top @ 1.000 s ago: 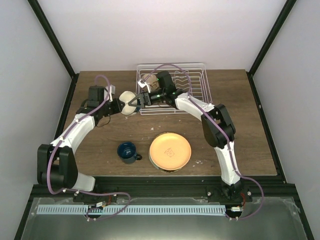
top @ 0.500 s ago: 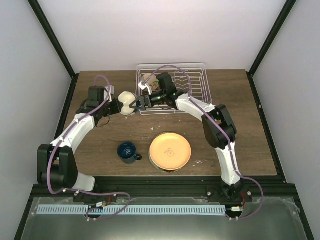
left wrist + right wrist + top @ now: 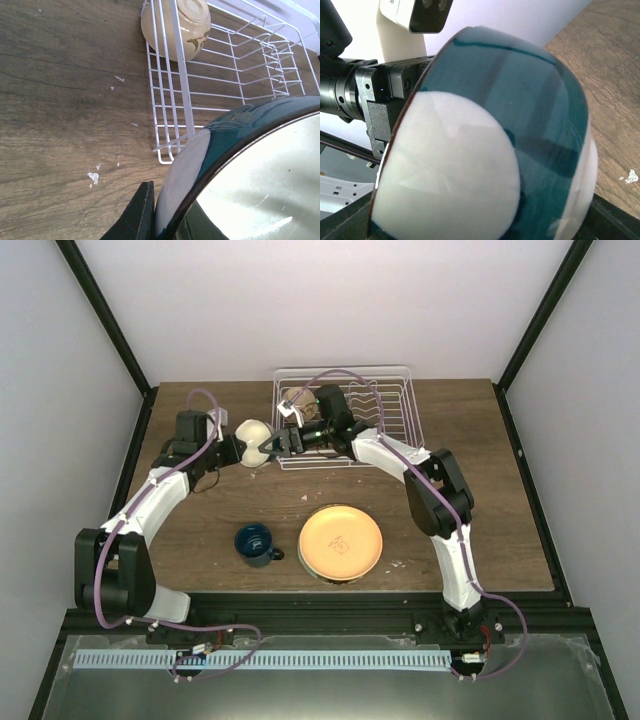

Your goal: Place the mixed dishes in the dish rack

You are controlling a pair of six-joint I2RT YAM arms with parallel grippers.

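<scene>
Top external: white bowl (image 3: 252,430) in left claw (image 3: 242,448), right claw (image 3: 268,445) astride it

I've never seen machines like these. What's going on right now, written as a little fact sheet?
Held item: white bowl with blue outside, by the left edge of the dish rack
Left end effector: shut on the bowl's rim
Right end effector: fingers either side of that bowl; grip unclear
In the rack: cream bowl, far-left corner
On the table: dark blue mug and orange-yellow plate, side by side, not yet loaded
</scene>
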